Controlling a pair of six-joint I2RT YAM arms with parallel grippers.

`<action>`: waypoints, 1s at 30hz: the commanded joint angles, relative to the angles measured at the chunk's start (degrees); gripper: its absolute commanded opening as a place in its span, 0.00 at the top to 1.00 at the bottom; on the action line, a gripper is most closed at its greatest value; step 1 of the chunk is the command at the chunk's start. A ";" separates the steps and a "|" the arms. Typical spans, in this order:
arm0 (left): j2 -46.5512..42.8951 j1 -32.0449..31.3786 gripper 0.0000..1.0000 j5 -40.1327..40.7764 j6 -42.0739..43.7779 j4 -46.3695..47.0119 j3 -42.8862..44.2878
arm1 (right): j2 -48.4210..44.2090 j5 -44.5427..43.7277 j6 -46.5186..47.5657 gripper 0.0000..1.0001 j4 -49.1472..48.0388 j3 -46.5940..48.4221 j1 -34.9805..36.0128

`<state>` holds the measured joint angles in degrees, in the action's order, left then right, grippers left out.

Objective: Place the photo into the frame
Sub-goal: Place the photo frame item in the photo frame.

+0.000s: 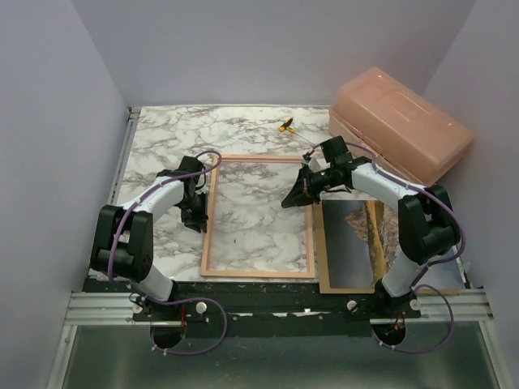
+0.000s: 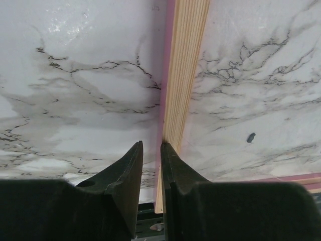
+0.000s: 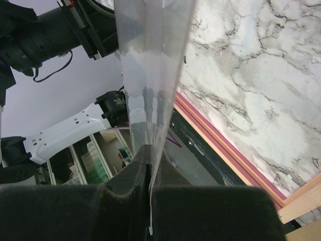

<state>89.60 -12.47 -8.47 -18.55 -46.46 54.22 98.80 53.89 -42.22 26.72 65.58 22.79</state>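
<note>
Closest to the left wrist camera, the left hand (image 2: pixel 151 146) has its two dark fingers a narrow gap apart, with nothing between the tips but marble. They sit over the left rail of the frame (image 2: pixel 185 75), and the right-hand finger covers part of that rail; whether it touches the wood I cannot tell. The frame lies flat in the middle of the marble-patterned table (image 1: pixel 162 146), its light wood-coloured back up and a strip of pink showing along its outer edge. At the frame's right rail, the right hand (image 3: pixel 149 153) is closed tight on the edge of a thin clear sheet (image 3: pixel 150 75), which rises edge-on from the fingertips in the wrist view. The photo (image 1: pixel 349 239) is outside the frame, just to its right, lying picture side up on a brown backing board (image 1: pixel 323 259) near the table's front edge, with the right forearm crossing above it. A salmon plastic box (image 1: pixel 401 121) stands at the far right corner, well apart from the frame, and a small yellow and black object (image 1: pixel 285 125) lies near the far edge, beyond the frame's top rail.
</note>
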 commanded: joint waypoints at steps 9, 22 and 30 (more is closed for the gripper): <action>1.85 -1.15 0.77 0.52 0.18 1.28 -0.78 | -3.75 3.93 -3.54 0.99 -0.73 -2.92 2.24; 2.22 -1.42 0.78 0.45 0.20 1.19 -0.78 | -1.64 2.83 -2.00 1.00 -2.93 -1.80 4.35; 2.27 -1.67 0.78 0.61 0.09 1.11 -0.74 | 3.49 -4.13 10.57 1.00 9.62 6.37 4.35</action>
<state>89.60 -12.88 -8.10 -18.41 -46.50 54.30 98.98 52.49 -39.92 27.22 68.42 24.67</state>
